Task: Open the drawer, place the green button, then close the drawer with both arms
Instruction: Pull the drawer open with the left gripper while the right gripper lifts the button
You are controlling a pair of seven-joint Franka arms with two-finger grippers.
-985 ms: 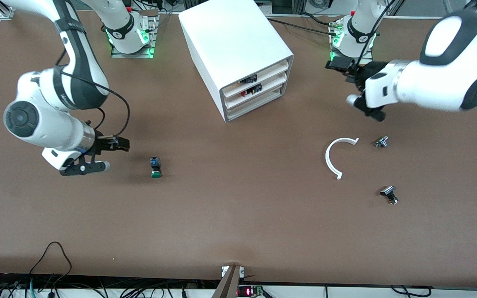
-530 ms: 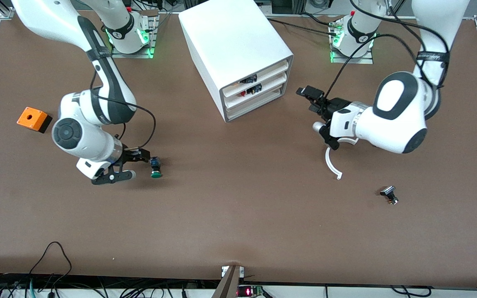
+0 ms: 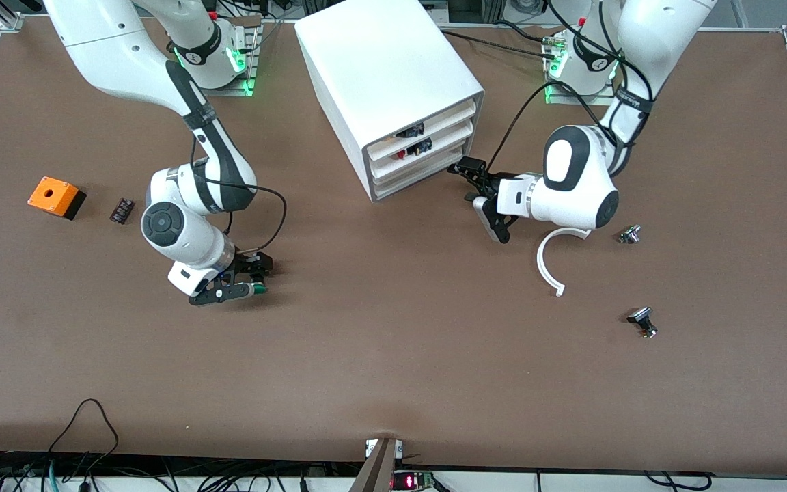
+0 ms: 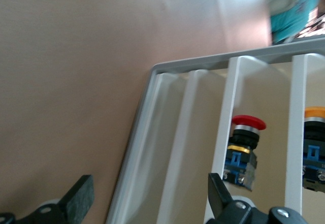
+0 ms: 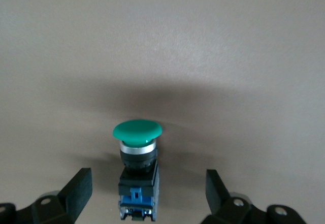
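Observation:
The green-capped button (image 5: 137, 132) lies on its side on the brown table, black-and-blue body toward the wrist camera. My right gripper (image 5: 147, 191) is open, one finger on each side of the body without touching it. In the front view this gripper (image 3: 255, 277) covers most of the button (image 3: 258, 289). The white cabinet (image 3: 380, 68) stands at the middle of the table near the bases. Its bottommost drawer (image 3: 421, 175) is shut. My left gripper (image 3: 481, 198) is open and empty, low in front of the drawer fronts. The left wrist view shows the drawer (image 4: 198, 148) between the open fingers (image 4: 76, 203).
An orange box (image 3: 57, 197) and a small black part (image 3: 121, 210) lie toward the right arm's end. A white curved strip (image 3: 549, 263) and two black-and-silver parts (image 3: 630, 234) (image 3: 642, 321) lie toward the left arm's end. The two higher drawers hold a red-capped button (image 4: 248, 127) and an orange-capped one (image 4: 315, 117).
My right gripper has moved across the table to the button and now straddles it. My left gripper has swung in from the left arm's end to the cabinet's drawer fronts.

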